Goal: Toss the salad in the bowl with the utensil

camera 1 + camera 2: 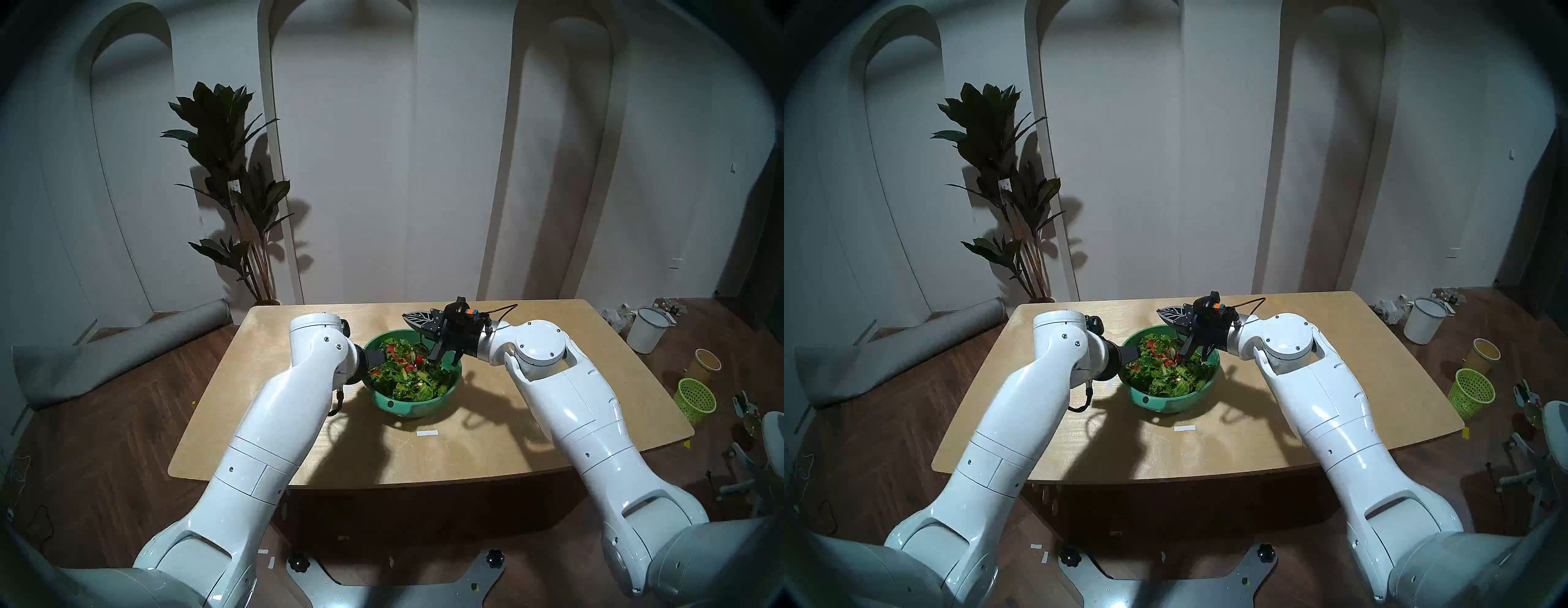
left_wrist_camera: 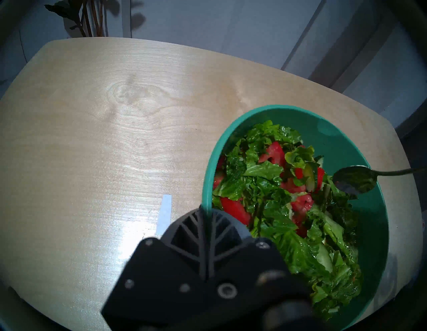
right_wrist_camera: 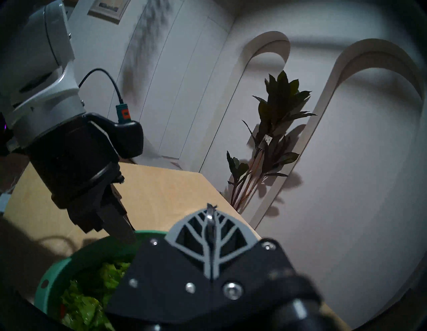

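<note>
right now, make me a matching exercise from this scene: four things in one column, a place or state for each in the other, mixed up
Things:
1. left gripper
2. spoon
3. salad
4. basket

Places or states:
a. on the floor beside the table
b. heaped inside the bowl
c. shut on the bowl's rim
d. raised above the salad, held in the right gripper

Pairs: 1-c, 2-d, 3-b, 4-a

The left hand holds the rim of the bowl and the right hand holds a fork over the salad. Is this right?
Not a fork: the right hand holds a spoon, its round end clear in the left wrist view. The rest is right.
</note>
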### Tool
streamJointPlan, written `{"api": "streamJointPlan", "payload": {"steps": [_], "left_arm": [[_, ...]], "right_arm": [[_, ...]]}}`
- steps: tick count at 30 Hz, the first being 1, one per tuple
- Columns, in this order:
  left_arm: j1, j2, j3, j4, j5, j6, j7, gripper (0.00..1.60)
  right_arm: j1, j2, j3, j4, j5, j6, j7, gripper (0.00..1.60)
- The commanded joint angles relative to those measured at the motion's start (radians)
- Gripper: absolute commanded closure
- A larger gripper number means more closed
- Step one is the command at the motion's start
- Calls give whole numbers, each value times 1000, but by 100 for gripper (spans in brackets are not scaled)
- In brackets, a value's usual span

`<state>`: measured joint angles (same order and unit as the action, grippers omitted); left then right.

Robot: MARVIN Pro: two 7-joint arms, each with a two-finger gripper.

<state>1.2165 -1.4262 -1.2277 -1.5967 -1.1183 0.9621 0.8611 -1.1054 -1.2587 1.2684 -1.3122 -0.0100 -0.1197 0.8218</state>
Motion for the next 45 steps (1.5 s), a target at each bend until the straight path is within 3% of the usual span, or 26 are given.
{"api": "streamJointPlan", "payload": {"steps": [1, 15, 26, 30, 38, 45], "left_arm": [[-23, -1, -2, -18, 4, -2, 10, 160], [-25, -2, -2, -18, 9, -2, 10, 160], [-30, -4, -2, -25, 12, -2, 23, 160], [-31, -5, -2, -28, 12, -2, 32, 160], [-32, -10, -5, -33, 10, -2, 51, 160], [-31, -17, -8, -38, 4, -2, 73, 160]], "right_arm": [[105, 18, -21, 38, -67, -92, 7, 160], [211, -17, -106, 217, -220, -244, -17, 160], [198, -66, -124, 414, -295, -414, -184, 160], [167, -82, -85, 460, -279, -490, -260, 160], [117, -138, 55, 484, -191, -615, -373, 160], [86, -183, 156, 508, -118, -672, -486, 160]]}}
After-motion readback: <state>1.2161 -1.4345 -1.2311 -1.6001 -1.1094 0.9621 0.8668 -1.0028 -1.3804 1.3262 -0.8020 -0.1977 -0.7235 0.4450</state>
